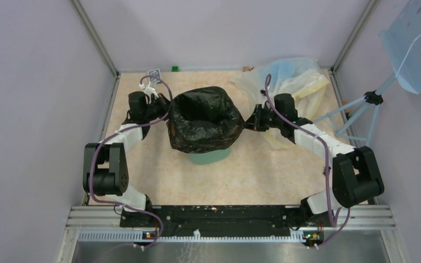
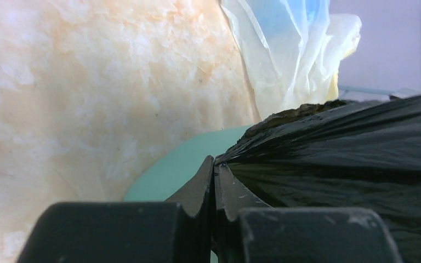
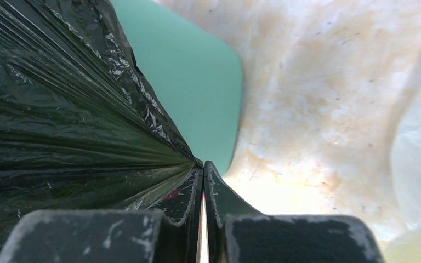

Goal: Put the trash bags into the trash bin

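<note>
Your left gripper (image 2: 214, 164) and right gripper (image 3: 203, 167) clamp the bag (image 1: 203, 118) over the bin (image 1: 208, 158), centre of the beige worktop (image 1: 263, 175), lilac walls (image 1: 33, 82).

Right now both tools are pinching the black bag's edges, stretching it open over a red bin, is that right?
Not quite: the bin is mint-green, not red, as the right wrist view shows. The rest holds: the left tool and the right tool each pinch an edge of the black bag, stretched open over the bin.
</note>
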Robot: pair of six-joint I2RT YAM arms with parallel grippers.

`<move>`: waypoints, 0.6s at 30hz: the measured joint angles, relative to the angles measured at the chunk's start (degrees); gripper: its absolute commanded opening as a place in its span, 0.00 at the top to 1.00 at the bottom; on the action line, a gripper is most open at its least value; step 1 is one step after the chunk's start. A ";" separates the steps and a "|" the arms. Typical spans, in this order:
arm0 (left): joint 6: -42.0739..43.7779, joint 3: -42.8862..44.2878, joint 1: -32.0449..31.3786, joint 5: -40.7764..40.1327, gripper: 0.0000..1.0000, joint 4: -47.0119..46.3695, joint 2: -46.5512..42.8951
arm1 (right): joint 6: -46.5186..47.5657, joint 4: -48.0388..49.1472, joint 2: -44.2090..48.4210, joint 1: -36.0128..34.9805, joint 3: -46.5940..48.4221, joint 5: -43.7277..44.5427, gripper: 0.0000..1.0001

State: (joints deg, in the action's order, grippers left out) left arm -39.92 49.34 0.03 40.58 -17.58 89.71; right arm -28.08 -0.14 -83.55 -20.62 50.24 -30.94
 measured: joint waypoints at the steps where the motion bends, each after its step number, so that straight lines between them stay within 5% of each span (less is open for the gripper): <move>1: 0.55 0.48 -0.04 -0.70 0.66 0.48 0.00 | 0.55 -1.09 0.39 -0.02 0.46 1.44 0.82; 3: 2.01 1.97 -0.04 -3.76 0.39 2.45 -0.61 | 1.99 -3.54 2.10 -0.13 0.96 4.15 0.58; 9: 5.03 4.98 0.02 -17.53 0.03 13.53 -10.01 | 5.88 -11.06 8.76 -0.68 3.15 10.36 0.50; 14: 4.44 6.08 0.17 -33.51 0.01 26.91 -21.77 | 8.57 -16.00 10.97 -1.99 7.76 13.51 0.42; 18: 3.04 1.77 0.85 -38.32 0.01 34.07 -34.03 | 10.51 -19.54 11.41 -3.54 12.24 14.93 0.39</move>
State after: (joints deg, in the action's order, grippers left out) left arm -36.88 51.11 0.89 2.26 16.49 55.68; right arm -17.56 -19.68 -72.14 -24.16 62.48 -16.01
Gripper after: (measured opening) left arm 0.987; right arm 0.597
